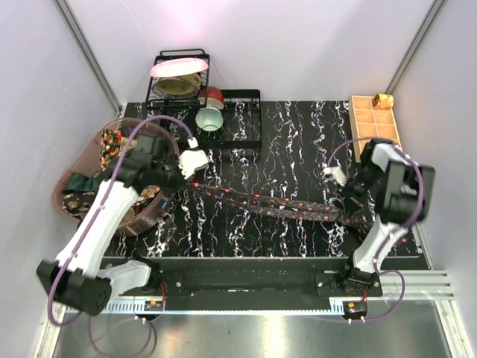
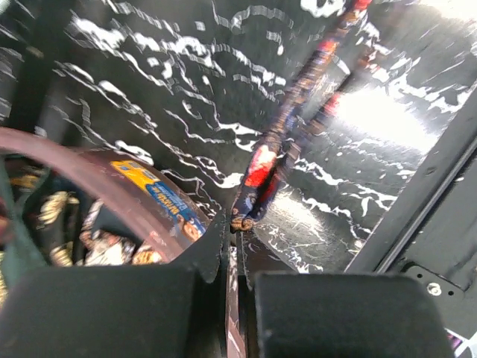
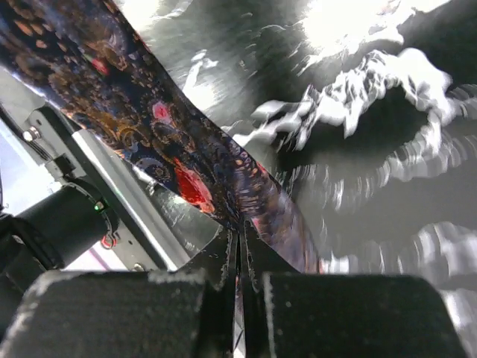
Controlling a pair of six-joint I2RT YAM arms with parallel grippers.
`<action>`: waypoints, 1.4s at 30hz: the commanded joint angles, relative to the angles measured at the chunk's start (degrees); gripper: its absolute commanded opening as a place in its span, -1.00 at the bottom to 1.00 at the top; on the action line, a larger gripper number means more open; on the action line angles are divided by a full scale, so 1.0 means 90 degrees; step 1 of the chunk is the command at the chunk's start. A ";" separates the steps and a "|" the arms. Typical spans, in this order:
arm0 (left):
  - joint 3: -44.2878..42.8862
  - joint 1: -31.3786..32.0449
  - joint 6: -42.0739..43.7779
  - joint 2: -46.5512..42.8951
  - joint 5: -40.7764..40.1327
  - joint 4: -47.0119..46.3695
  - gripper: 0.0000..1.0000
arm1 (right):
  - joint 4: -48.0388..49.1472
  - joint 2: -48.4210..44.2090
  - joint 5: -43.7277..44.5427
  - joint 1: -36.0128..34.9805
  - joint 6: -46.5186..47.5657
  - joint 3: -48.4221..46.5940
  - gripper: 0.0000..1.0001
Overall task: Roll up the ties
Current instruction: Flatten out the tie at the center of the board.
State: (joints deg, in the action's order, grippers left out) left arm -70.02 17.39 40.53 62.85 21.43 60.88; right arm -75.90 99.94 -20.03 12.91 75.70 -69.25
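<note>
A dark tie with red dots [image 1: 268, 203] stretches across the black marbled table between my two grippers. My left gripper [image 1: 186, 179] is shut on its folded middle, its two strands seen in the left wrist view [image 2: 259, 175] running away from the jaws [image 2: 235, 235]. My right gripper [image 1: 349, 195] is shut on its wide end; in the right wrist view the patterned fabric [image 3: 171, 149] fans up and left from the closed jaws [image 3: 240, 246]. Other ties, dark green and brown-gold [image 1: 82, 195], lie in the pink basket at the left.
The pink oval basket [image 1: 141, 216] sits at the table's left edge; its rim [image 2: 112, 160] is close beside my left gripper. A black wire rack with bowls [image 1: 212, 115] stands at the back. A tan gridded tray [image 1: 374, 119] lies at the back right.
</note>
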 commanded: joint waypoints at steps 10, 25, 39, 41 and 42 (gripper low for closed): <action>-0.1134 0.0265 -0.0714 0.3259 -0.1530 -0.0720 -1.00 | -0.1635 0.3602 0.0712 -0.0330 0.0202 -0.2354 -1.00; -0.1811 0.0099 -0.0697 0.3623 -0.0824 -0.0778 0.23 | -0.0495 0.1545 0.0770 0.0167 -0.0491 -0.2678 0.99; -0.1204 0.1515 0.0975 0.4149 -0.0556 -0.2126 0.38 | 0.1098 0.0342 0.1317 0.0694 -0.1165 -0.0783 0.97; -0.1253 0.1574 0.0849 0.4276 -0.0497 -0.2184 0.36 | 0.1575 -0.0253 0.1395 0.0734 -0.1272 -0.0210 0.99; -0.1244 0.1584 0.0799 0.4305 -0.0467 -0.2301 0.36 | 0.1665 -0.0477 0.1415 0.0734 -0.1234 -0.0003 0.99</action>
State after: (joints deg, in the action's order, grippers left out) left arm -78.43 31.42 47.66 100.40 15.35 44.16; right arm -66.96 104.71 -9.23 19.09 66.92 -75.22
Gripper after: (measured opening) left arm 0.686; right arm 0.990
